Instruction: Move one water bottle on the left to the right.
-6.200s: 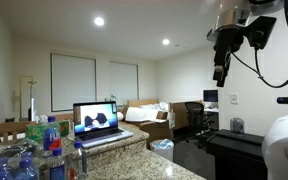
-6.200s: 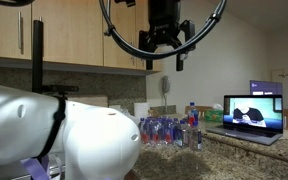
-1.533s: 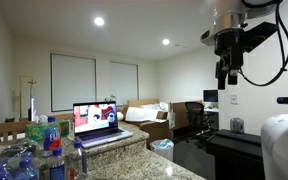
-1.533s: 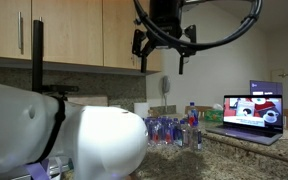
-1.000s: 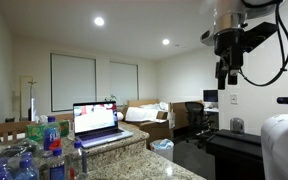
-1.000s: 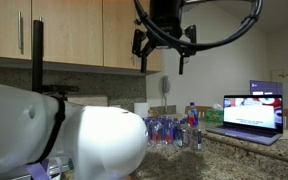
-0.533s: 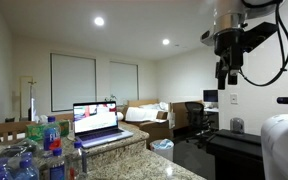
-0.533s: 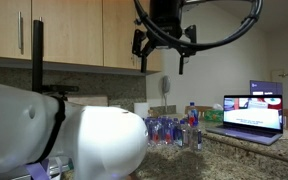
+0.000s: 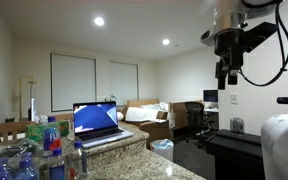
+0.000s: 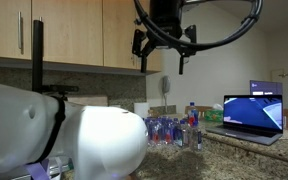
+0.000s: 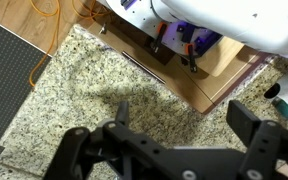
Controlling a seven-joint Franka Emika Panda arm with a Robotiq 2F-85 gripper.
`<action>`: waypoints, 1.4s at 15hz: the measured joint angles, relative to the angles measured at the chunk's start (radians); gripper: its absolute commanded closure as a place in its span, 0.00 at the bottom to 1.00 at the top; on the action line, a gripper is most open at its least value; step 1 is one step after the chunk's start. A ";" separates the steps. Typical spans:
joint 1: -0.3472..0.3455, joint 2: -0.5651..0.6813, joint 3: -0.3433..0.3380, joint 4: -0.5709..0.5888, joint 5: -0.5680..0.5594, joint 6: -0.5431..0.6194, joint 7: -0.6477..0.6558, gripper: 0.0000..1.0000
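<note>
High over the granite counter [image 9: 134,160], toward 1 o'clock in an exterior view: the gripper [image 9: 222,72], hanging from the arm with its fingers pointing down. At 12 o'clock in an exterior view, the same gripper [image 10: 161,62] in front of the wooden cabinets [image 10: 74,35], jaws spread wide with nothing between them. Along the 6 o'clock edge of the wrist view, two dark fingers [image 11: 119,112] set far apart, only speckled stone far beneath. Grips nothing, touches nothing.

Down on the counter, at 8 o'clock in an exterior view: the water bottles [image 9: 52,150], small clear ones with blue bands, crowded together just beside a green container [image 9: 34,130]. Well apart from the gripper. Clustered low near the middle of an exterior view, toward 5 o'clock, the same water bottles [image 10: 167,130], all upright as far as can be told.

At 3 o'clock of that cluster: an open laptop [image 10: 252,115], screen lit blue. At 7 o'clock, filling the corner: the white robot housing [image 10: 74,135].
</note>
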 measured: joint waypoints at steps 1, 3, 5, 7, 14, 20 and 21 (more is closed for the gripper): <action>0.000 0.000 0.000 0.000 0.000 0.000 0.000 0.00; 0.000 0.000 0.000 0.000 0.000 0.000 0.000 0.00; 0.000 0.000 0.000 0.000 0.000 0.000 0.000 0.00; 0.000 0.000 0.000 0.000 0.000 0.000 0.000 0.00; 0.004 0.004 0.004 0.015 0.000 0.055 0.001 0.00; 0.047 0.088 0.082 0.120 0.000 0.187 0.001 0.00; 0.049 0.108 0.094 0.137 0.000 0.192 0.001 0.00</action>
